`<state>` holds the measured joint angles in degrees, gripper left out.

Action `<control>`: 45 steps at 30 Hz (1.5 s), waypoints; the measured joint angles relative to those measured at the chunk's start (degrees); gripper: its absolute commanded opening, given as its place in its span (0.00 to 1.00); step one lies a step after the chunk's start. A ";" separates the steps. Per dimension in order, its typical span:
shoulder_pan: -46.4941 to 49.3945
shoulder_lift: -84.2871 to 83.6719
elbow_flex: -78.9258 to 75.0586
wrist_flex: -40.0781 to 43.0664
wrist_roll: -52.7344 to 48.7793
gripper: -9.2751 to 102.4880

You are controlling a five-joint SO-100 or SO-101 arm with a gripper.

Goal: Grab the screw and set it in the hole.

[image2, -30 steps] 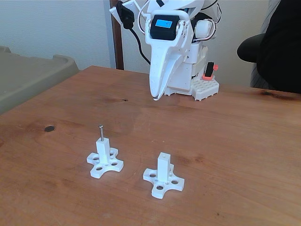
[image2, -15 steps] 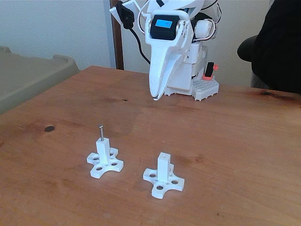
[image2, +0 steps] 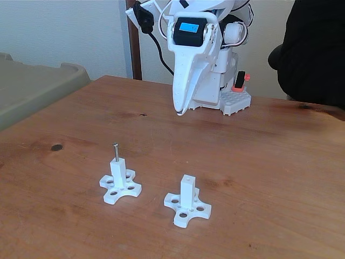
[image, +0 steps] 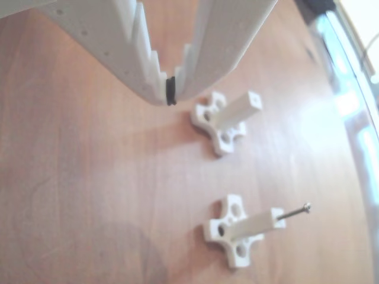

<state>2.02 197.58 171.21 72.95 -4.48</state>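
Observation:
The screw [image2: 115, 151] stands upright in the top of the left white post [image2: 119, 177], its head well above the end face. In the other view the screw [image: 293, 212] sticks out of the lower post [image: 249, 228]. The right post [image2: 187, 194] shows an empty hole [image2: 187, 177] in its end face, and this hole [image: 255, 99] also shows on the upper post. My gripper [image2: 179, 112] hangs shut over the table's back, far behind both posts, with nothing in it. In the other view the gripper [image: 170, 94] sits just left of the upper post.
A person in dark clothing [image2: 315, 48] sits at the back right. A grey-green bin [image2: 38, 86] stands beside the table on the left. The arm's base with a white block [image2: 236, 100] is at the back. A dark spot [image2: 56, 147] marks the wooden table [image2: 269, 162].
The person at the back right has shifted a little to the left. My gripper and both posts have stayed where they were.

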 measured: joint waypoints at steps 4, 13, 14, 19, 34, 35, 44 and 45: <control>0.00 0.00 -0.35 0.26 -0.70 0.04; -0.53 0.00 -1.76 0.62 -1.85 0.04; -0.70 0.00 -2.72 1.76 -2.02 0.04; -1.05 -0.44 -5.80 3.52 -2.11 0.04; -0.35 -30.32 -27.07 3.52 0.79 0.04; -0.35 -32.08 -28.30 3.52 0.97 0.04; 0.26 -54.76 -44.74 8.79 3.69 0.04; 0.62 -58.27 -47.11 9.67 3.69 0.04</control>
<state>2.64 139.31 124.10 82.62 -0.79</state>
